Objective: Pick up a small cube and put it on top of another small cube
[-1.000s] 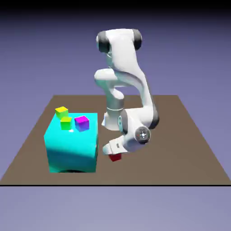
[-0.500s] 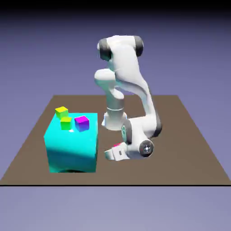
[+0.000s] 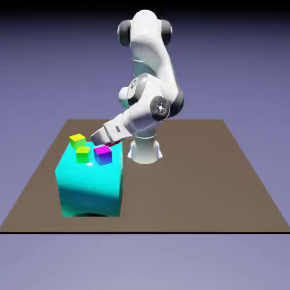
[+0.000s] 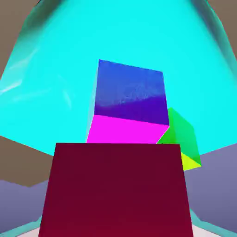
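My gripper [image 3: 112, 144] is shut on the small crimson cube [image 3: 115, 144], of which only a red sliver shows under the white hand in the exterior view. The hand hangs just above and to the exterior view's right of the other small cube [image 3: 102, 154], which has a magenta top and blue sides and rests on the big cyan block [image 3: 90, 184]. In the hand view the crimson cube [image 4: 115, 190] fills the bottom and hides the fingertips. The magenta-and-blue cube [image 4: 129, 106] lies just beyond it, apart from it.
A green cube [image 3: 82, 154] and a yellow cube [image 3: 77, 139] also sit on the cyan block, to the exterior view's left of the magenta one. The green cube [image 4: 183, 139] shows partly behind the magenta cube in the hand view. The brown table [image 3: 215, 170] spreads around the block.
The gripper closed on the crimson cube down on the table. The arm then rose and swung to the exterior view's left, carrying the cube up over the cyan block.
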Robot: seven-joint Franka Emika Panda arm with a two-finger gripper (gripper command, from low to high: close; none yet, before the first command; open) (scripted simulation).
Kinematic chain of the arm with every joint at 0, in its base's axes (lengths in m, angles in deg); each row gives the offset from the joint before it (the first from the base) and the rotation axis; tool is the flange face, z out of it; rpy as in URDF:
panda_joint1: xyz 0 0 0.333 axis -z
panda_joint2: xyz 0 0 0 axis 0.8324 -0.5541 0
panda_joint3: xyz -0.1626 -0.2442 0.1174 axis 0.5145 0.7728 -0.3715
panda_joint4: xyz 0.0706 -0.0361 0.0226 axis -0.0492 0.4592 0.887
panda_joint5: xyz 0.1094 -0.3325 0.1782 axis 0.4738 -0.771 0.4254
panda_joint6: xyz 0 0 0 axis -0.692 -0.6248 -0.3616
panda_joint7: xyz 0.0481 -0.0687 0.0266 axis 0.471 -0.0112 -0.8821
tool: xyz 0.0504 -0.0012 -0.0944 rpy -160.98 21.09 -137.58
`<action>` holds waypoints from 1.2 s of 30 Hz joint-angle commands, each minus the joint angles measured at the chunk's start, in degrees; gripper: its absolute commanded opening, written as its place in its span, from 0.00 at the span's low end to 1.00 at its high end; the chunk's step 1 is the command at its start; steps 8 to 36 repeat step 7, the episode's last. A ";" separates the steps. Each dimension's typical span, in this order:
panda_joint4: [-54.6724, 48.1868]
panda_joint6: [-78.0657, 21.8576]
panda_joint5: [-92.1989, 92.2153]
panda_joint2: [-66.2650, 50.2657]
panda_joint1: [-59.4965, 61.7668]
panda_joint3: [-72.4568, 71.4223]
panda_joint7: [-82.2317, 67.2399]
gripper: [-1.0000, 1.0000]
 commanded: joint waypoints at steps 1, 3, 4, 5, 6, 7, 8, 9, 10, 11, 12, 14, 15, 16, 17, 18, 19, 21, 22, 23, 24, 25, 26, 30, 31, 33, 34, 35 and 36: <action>2.08 1.95 -0.50 0.30 0.07 0.45 0.46 0.00; 6.23 5.76 -1.32 0.91 1.05 1.36 1.40 0.00; 6.97 6.44 -1.47 1.02 1.23 1.52 1.56 0.00; 6.97 6.44 -1.47 1.02 1.23 1.52 1.56 1.00; 6.97 6.44 -1.47 1.02 1.23 1.52 1.56 1.00; 4.90 4.54 -1.06 0.71 0.74 1.07 1.09 1.00; 4.90 4.54 -1.06 0.71 0.74 1.07 1.09 1.00; 4.90 4.54 -1.06 0.71 0.74 1.07 1.09 1.00; 4.90 4.54 -1.06 0.71 0.74 1.07 1.09 1.00; 4.90 4.54 -1.06 0.71 0.74 1.07 1.09 1.00; 4.90 4.54 -1.06 0.71 0.74 1.07 1.09 1.00; 4.90 4.54 -1.06 0.71 0.74 1.07 1.09 1.00; 4.90 4.54 -1.06 0.71 0.74 1.07 1.09 1.00; 4.90 4.54 -1.06 0.71 0.74 1.07 1.09 1.00; 4.90 4.54 -1.06 0.71 0.74 1.07 1.09 1.00; 4.90 4.54 -1.06 0.71 0.74 1.07 1.09 1.00; 4.90 4.54 -1.06 0.71 0.74 1.07 1.09 1.00; 4.90 4.54 -1.06 0.71 0.74 1.07 1.09 1.00; 4.90 4.54 -1.06 0.71 0.74 1.07 1.09 1.00; 4.90 4.54 -1.06 0.71 0.74 1.07 1.09 1.00; 4.90 4.54 -1.06 0.71 0.74 1.07 1.09 1.00; 4.90 4.54 -1.06 0.71 0.74 1.07 1.09 1.00; 4.90 4.54 -1.06 0.71 0.74 1.07 1.09 1.00; 4.90 4.54 -1.06 0.71 0.74 1.07 1.09 1.00; 4.90 4.54 -1.06 0.71 0.74 1.07 1.09 1.00; 4.90 4.54 -1.06 0.71 0.74 1.07 1.09 1.00; 4.90 4.54 -1.06 0.71 0.74 1.07 1.09 1.00; 4.90 4.54 -1.06 0.71 0.74 1.07 1.09 1.00; 4.90 4.54 -1.06 0.71 0.74 1.07 1.09 1.00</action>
